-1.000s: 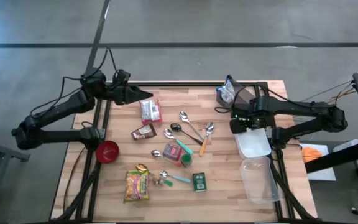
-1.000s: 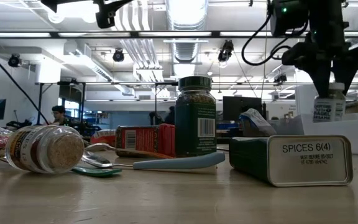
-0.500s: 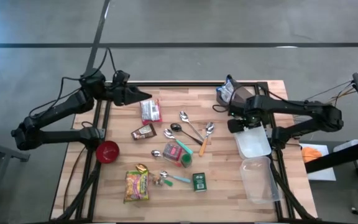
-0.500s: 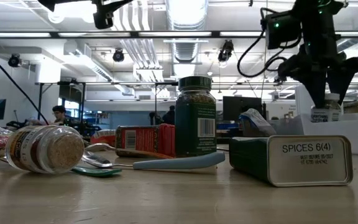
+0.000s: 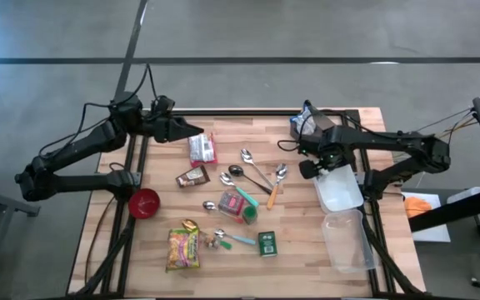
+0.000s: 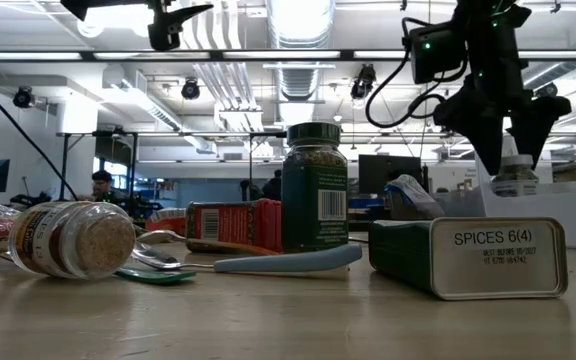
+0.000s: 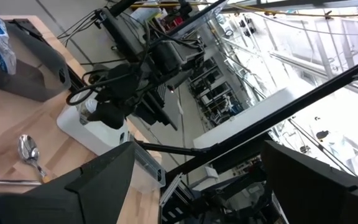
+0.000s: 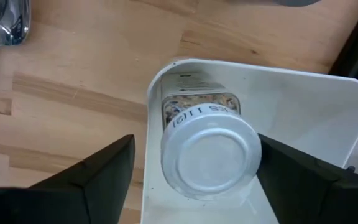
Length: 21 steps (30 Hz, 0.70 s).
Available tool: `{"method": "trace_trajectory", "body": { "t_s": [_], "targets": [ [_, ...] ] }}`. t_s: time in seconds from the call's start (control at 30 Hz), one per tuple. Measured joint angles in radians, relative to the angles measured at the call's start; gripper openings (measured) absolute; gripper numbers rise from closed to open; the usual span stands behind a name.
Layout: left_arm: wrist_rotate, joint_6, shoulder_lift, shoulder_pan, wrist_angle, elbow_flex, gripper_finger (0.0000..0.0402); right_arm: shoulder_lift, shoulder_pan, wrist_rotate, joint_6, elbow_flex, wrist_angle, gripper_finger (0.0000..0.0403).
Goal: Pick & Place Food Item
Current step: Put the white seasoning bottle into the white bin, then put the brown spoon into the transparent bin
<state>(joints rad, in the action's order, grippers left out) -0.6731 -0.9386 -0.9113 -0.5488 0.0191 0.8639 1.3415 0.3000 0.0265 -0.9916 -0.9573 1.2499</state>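
A wooden table (image 5: 298, 225) strewn with spoons (image 5: 257, 171), snack packets (image 5: 183, 247), a green spice tin (image 6: 478, 258) and a dark-lidded jar (image 6: 314, 190) stands in a large workshop lit by rows of ceiling lights, where a person (image 6: 96, 187) sits far behind. The right hand (image 5: 323, 163) hangs with fingers spread wide directly above a small spice jar (image 8: 207, 146), which stands upright, silver lid up, in the corner of a white tray (image 8: 303, 118) at the table's right edge; the fingers straddle the jar without touching it. The left hand (image 5: 192, 129), fingers wide and holding nothing, waits over the table's far left corner.
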Motion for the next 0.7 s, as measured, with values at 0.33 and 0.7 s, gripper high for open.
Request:
{"method": "trace_trajectory", "body": {
  "t_s": [0.33, 0.7],
  "targets": [
    [0.000, 0.005, 0.000, 0.000, -0.024, 0.000, 0.0350, -0.012, -0.001, 0.000, -0.003, -0.002, 0.015, 0.0329],
    [-0.008, 0.000, 0.000, 0.000, -0.032, 0.000, 0.0350, -0.089, -0.058, 0.053, -0.121, -0.189, 0.232, 0.0329]
  ]
}}
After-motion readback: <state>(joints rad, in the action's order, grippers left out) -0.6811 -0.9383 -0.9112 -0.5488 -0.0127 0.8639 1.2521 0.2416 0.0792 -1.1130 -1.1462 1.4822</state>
